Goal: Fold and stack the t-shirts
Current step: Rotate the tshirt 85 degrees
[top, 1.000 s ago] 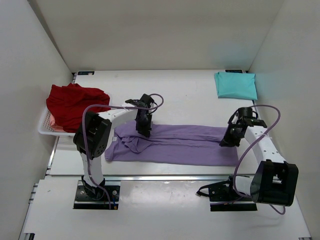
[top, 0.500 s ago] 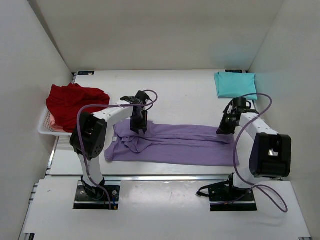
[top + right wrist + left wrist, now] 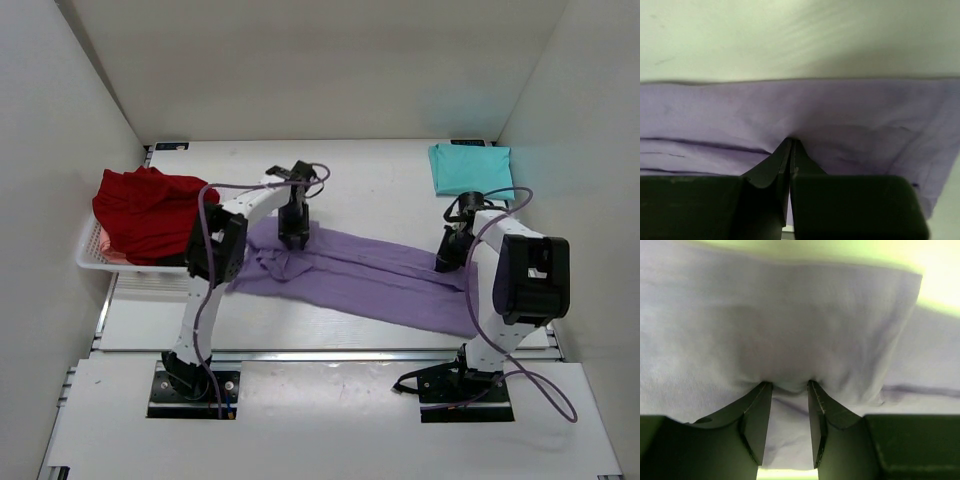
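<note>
Lavender t-shirt (image 3: 370, 285) is lying stretched diagonally across the table (image 3: 380, 190) centre. Left gripper (image 3: 295, 236) is closing on a fold near its left end; right gripper (image 3: 446, 258) is clamping its right edge.

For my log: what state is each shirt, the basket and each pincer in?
lavender shirt: folded lengthwise into a long strip
teal shirt: folded, lying apart
red shirt: crumpled, unfolded
white basket: holds the red shirt
left pincer: closing on lavender shirt
right pincer: shut on lavender shirt
</note>
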Controlling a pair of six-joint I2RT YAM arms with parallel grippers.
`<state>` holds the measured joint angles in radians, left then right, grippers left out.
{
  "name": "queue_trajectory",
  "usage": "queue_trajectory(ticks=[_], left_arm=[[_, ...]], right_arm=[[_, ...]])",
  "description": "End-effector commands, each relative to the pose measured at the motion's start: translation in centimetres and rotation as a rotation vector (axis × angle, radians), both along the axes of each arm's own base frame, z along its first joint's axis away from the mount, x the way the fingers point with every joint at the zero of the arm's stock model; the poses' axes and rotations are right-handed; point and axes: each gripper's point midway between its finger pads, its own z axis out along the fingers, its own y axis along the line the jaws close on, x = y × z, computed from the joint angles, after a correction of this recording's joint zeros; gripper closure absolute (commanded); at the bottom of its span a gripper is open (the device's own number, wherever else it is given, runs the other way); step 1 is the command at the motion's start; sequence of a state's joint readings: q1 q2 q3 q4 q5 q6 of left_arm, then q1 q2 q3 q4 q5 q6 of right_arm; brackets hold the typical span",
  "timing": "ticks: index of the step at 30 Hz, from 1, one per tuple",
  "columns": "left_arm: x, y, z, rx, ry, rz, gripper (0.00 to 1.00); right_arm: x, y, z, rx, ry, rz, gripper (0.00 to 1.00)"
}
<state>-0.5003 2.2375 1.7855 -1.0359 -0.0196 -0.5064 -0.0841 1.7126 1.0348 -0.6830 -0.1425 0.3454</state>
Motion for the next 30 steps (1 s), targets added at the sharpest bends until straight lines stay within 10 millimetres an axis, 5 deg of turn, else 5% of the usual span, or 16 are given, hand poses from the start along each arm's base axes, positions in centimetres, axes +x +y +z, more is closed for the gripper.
queue_trajectory(ticks=[1, 3, 4, 5, 8, 16, 22, 25, 28, 30], left_arm=[[6.7, -2.0, 1.6, -0.067, -0.099, 0.017, 0.54], [8.3, -2.6, -0.8, -0.087, -0.036, 0.022, 0.56], [10.8, -4.1, 2.0, -0.169, -0.115, 0.014, 0.56], [11.0, -3.7, -0.6, -0.171, -0.061, 0.048, 0.59], [12.2, -3.8, -2.3, -0.256, -0.039, 0.080, 0.65], [16.8, -6.8, -1.8, -0.458, -0.183, 0.084, 0.74], [21.0, -7.0, -1.6, -0.596, -0.290, 0.156, 0.76], [23.9, -6.6, 0.1, -0.715, -0.351, 0.220, 0.76], [26.2, -6.4, 3.9, -0.810, -0.454, 0.204, 0.76], [26.9, -7.0, 8.8, -0.866, -0.552, 0.134, 0.76]], right_arm=[[-1.8, 0.7, -0.4, -0.001, 0.083, -0.015, 1.00], [-2.6, 1.8, -0.5, 0.011, 0.107, -0.018, 1.00], [-2.6, 2.2, -0.2, 0.026, 0.096, -0.020, 1.00], [-2.8, 2.9, 0.0, 0.033, 0.091, -0.018, 1.00], [-3.4, 5.5, 0.8, 0.048, 0.073, 0.008, 1.00], [-7.1, 14.8, 0.6, 0.125, 0.028, 0.098, 1.00], [-8.5, 16.2, -0.3, 0.099, 0.058, 0.158, 1.00], [-9.1, 16.4, -0.4, 0.101, 0.075, 0.170, 1.00], [-8.4, 16.5, 0.2, 0.046, 0.041, 0.192, 1.00], [-6.9, 16.8, 1.5, 0.026, -0.051, 0.236, 1.00]])
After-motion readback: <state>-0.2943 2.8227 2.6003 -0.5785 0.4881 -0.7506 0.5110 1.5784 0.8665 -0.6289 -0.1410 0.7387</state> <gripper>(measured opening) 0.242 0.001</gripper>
